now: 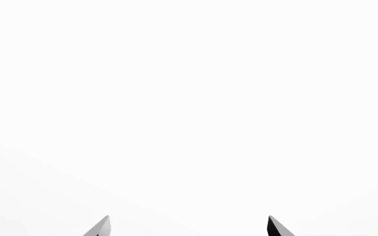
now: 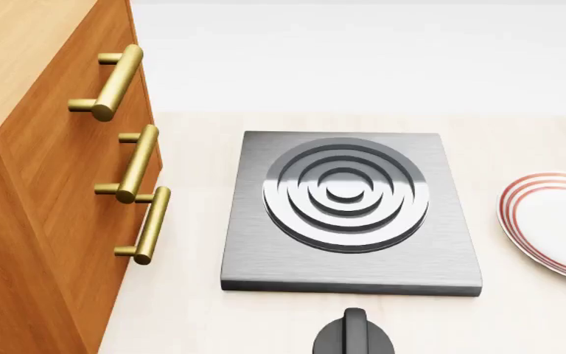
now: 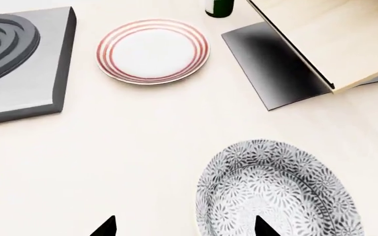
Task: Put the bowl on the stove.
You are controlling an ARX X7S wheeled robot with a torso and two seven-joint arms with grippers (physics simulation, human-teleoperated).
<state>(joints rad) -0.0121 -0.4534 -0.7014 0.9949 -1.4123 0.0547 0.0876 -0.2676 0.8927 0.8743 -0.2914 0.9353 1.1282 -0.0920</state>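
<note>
Pale wood counter point(image 2: 194, 310) w/ oak drawer cabinet point(image 2: 37, 221) at left. Grey stove point(image 2: 263, 258) centre, bare. Red-ringed plate point(image 3: 153, 51) beside it. Floral bowl point(image 3: 277, 194) sits apart on counter, under right gripper point(image 3: 185, 227), fingers spread, holding nothing. Left gripper point(image 1: 189, 227) likewise spread, empty.

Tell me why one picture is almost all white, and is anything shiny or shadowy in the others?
Left wrist view: nearly blank bright white, only the left gripper tips showing. Head view: the flat square dark grey metal stove has bright sheen on its rings. Right wrist view: a dark grey panel lies under the slanted pale wooden board; the grey-blue floral ceramic bowl looks sharp, stretched oval.
</note>
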